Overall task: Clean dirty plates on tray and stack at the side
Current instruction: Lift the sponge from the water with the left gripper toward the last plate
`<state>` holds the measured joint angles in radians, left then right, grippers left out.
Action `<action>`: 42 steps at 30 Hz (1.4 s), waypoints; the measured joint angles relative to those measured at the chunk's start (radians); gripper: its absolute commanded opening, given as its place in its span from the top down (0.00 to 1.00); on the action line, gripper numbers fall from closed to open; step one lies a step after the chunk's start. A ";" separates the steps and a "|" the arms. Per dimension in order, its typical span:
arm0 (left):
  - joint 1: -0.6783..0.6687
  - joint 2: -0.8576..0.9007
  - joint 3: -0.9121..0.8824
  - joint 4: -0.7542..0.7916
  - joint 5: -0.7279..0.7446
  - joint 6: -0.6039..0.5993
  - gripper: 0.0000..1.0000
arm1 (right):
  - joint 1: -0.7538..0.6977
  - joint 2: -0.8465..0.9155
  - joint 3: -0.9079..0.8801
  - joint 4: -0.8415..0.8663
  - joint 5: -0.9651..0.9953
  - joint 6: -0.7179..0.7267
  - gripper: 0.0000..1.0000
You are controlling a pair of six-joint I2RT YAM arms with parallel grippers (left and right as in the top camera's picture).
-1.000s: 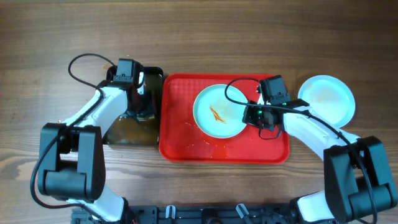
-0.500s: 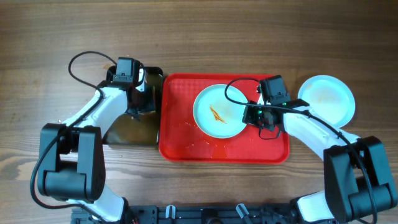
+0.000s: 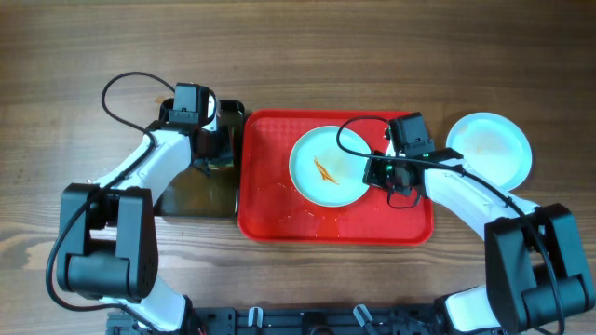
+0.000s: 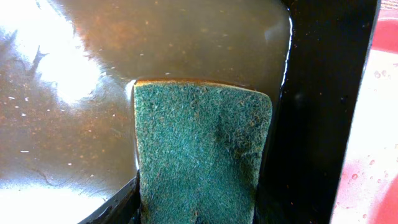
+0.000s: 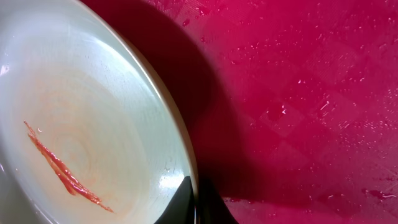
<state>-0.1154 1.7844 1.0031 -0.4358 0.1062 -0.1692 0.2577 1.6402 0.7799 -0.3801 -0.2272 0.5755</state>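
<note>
A white plate (image 3: 328,167) with an orange sauce smear lies on the red tray (image 3: 279,209). My right gripper (image 3: 375,171) is shut on its right rim; the right wrist view shows the fingers (image 5: 198,202) pinching the rim of the plate (image 5: 81,124) over the wet tray (image 5: 298,93). A second white plate (image 3: 489,147) lies on the table right of the tray. My left gripper (image 3: 216,154) is closing on a green sponge (image 4: 202,149) over the black tray (image 3: 200,191), which holds brownish water (image 4: 93,74).
The black tray's dark wall (image 4: 323,93) stands between the sponge and the red tray. Water drops lie on the red tray's base. Wooden table (image 3: 298,46) lies all round.
My left gripper with the sponge has shifted slightly towards the top of the overhead view. The right arm and plate have not moved.
</note>
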 measured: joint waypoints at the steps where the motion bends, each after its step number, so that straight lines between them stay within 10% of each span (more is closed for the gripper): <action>1: 0.000 0.000 0.000 0.000 0.000 0.000 0.55 | 0.000 0.000 0.000 0.000 0.000 0.000 0.94; 4: 0.000 0.019 0.000 0.004 0.000 0.003 0.95 | 0.000 0.000 0.000 0.000 0.000 0.000 0.94; 25: 0.001 -0.291 -0.002 -0.167 0.000 0.000 0.96 | 0.001 0.004 0.000 0.000 0.000 0.000 0.94; 42: 0.001 -0.555 -0.005 0.096 -0.042 0.020 0.96 | 0.001 0.004 0.000 0.001 0.000 0.000 0.94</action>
<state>-0.1146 1.2289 0.9977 -0.3401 0.0647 -0.1493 0.2588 1.6440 0.7799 -0.3794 -0.2276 0.5755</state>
